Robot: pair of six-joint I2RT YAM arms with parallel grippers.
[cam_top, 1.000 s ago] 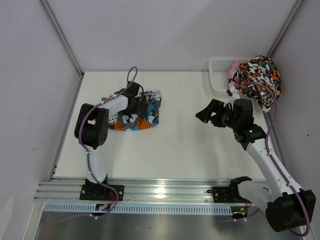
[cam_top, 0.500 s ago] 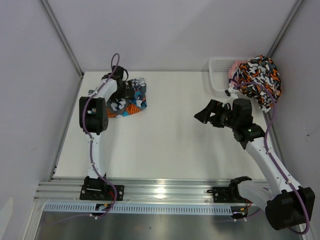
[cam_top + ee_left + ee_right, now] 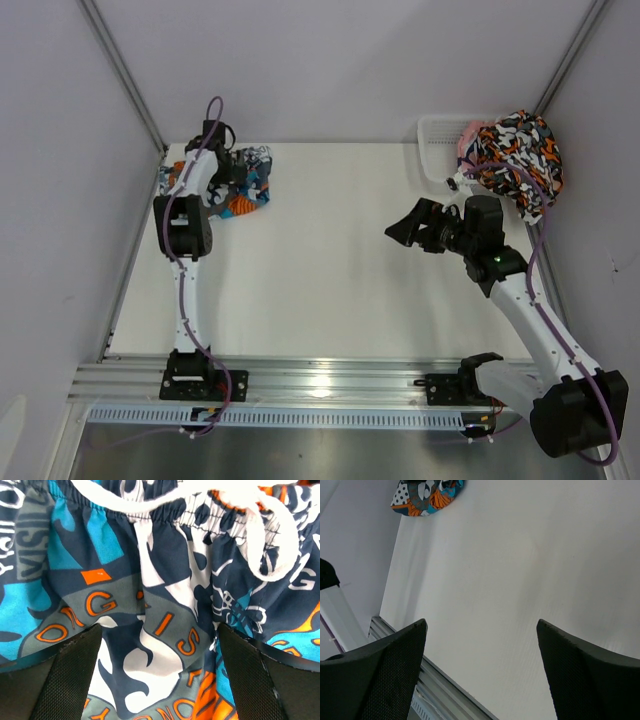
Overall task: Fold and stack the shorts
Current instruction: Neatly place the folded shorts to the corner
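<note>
Since a second ago my left arm has swung toward the far left corner of the white table (image 3: pixel 330 290). The teal-blue, orange and white printed fabric shorts (image 3: pixel 252 180) have gone with it, from the middle-left of the table to a bunched heap close to that corner. I see the left gripper (image 3: pixel 229 168) right over the heap. On the left wrist camera its two black fingers (image 3: pixel 65 675) stand wide apart, the fabric fills the space between and beyond them, and nothing is pinched. I can read orange letters on grey bands. The gathered navy printed waistband (image 3: pixel 200 517) and its looped white drawstring (image 3: pixel 267 555) run along the top of that view. Whether the fingertips touch the cloth I cannot tell.

My right arm has barely shifted. The right gripper (image 3: pixel 408 226) hangs above bare table right of centre, jaws spread, holding nothing. Its wrist camera shows the teal shorts far off across the table. The soft shorts with orange, black, white and grey blotches (image 3: pixel 520 155) lie in a loose bundle over the white plastic mesh basket (image 3: pixel 435 140) in the far right corner, well apart from the teal pair.
</note>
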